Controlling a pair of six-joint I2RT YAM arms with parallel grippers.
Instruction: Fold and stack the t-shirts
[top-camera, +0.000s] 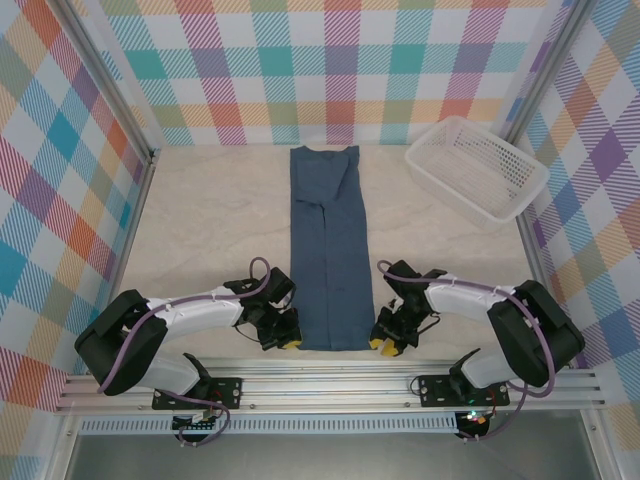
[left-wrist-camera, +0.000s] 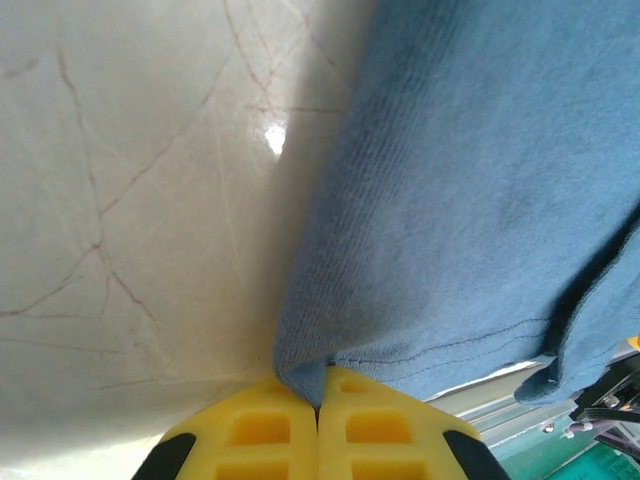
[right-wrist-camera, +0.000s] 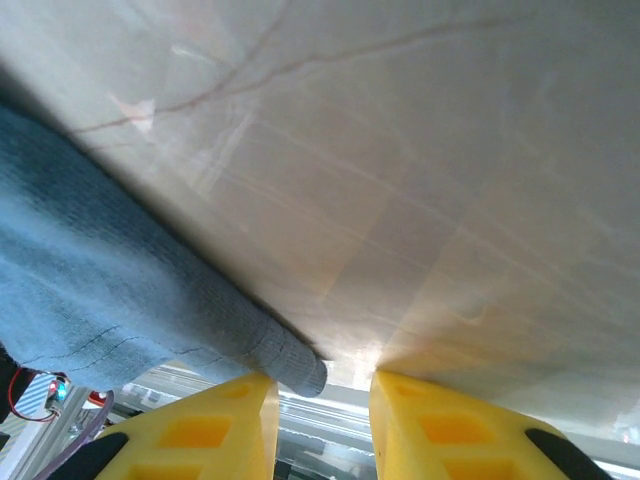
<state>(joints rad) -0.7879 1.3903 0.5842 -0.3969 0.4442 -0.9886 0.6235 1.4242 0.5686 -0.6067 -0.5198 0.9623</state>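
The dark blue t-shirt lies folded into a long narrow strip down the middle of the table, its hem at the near edge. My left gripper is at the strip's near left corner. In the left wrist view its yellow fingers are pressed together with the t-shirt corner pinched between them. My right gripper is at the near right corner. In the right wrist view it stands open, and the rolled corner of the t-shirt pokes into the gap beside the left finger.
A white mesh basket sits at the back right, tilted toward the right wall. Checked walls close in the back and both sides. An aluminium rail runs along the near table edge right behind both grippers.
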